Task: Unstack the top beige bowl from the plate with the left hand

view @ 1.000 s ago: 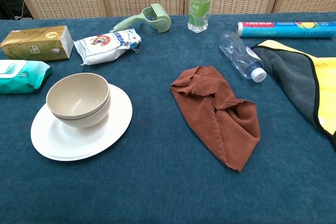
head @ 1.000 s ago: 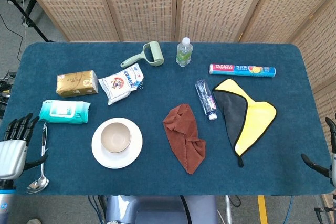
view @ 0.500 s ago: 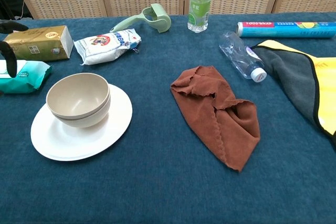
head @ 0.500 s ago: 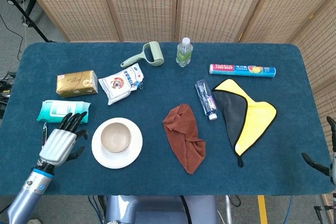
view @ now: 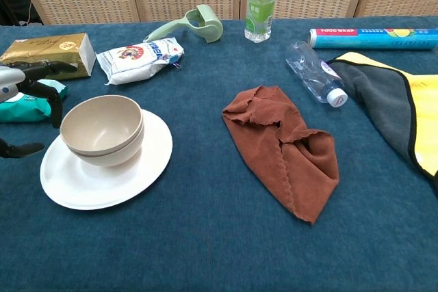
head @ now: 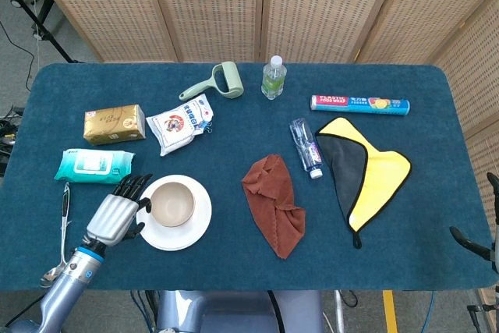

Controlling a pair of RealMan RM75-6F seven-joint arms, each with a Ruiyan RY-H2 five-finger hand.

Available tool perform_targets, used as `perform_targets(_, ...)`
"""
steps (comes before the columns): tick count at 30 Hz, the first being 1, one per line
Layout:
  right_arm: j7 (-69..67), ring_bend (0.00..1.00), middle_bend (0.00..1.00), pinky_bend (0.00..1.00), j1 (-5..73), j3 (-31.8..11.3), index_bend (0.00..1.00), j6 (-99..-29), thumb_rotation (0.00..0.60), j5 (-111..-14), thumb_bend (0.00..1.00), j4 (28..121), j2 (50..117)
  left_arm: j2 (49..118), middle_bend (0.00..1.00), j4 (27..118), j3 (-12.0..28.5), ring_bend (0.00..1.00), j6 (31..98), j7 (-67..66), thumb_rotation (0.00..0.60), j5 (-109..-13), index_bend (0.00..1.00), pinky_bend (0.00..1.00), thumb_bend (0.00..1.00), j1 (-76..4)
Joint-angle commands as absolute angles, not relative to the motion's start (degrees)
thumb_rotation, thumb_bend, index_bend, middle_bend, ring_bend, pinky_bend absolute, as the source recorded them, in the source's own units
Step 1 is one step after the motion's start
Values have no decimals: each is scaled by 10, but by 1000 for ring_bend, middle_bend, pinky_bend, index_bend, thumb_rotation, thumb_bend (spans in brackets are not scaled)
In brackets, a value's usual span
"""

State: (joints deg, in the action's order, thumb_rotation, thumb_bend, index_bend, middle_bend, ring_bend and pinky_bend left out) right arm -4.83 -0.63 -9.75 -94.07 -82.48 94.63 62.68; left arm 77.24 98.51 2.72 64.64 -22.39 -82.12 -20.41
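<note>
Two beige bowls sit nested on a white plate (head: 195, 232) (view: 144, 169) at the front left of the table; the top beige bowl (head: 171, 203) (view: 101, 124) is upright and empty. My left hand (head: 115, 213) (view: 24, 94) hovers just left of the bowl, fingers spread apart and reaching toward its rim, holding nothing. Whether a fingertip touches the bowl is unclear. Only a few fingertips of my right hand (head: 472, 243) show at the right table edge in the head view; its state is unreadable.
A green wipes pack (head: 93, 166) and a spoon (head: 61, 239) lie left of the left hand. A gold box (head: 114, 124), a white pouch (head: 181, 124), a green roller (head: 215, 83), bottles, a brown cloth (head: 274, 202) and a yellow-grey cloth (head: 366, 171) lie farther off.
My left hand has moved from the table's front left edge rightward, up to the bowl's left side, fingers still spread. The bowls and plate have not moved.
</note>
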Motion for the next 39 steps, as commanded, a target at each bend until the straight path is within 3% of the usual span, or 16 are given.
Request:
perform_targets(1,-49,0,0,0,-6,-98,44,-939,600,-822,0,947,626,783,0,976,29,0,645,-229,600,-816,512,0,295,-210)
perform_targets(20,-58,0,0,0,-7,-102,44,-933,600,-811,0,948,620,822,0,973,35,0,632,-285,600,-778,516,0,316,-242)
perform_targets(39,-66,0,0,0,-6,-103,44,-930,600,-810,0,947,618,811,0,994,31,0,654,-286,600,-769,770,0,484,-247)
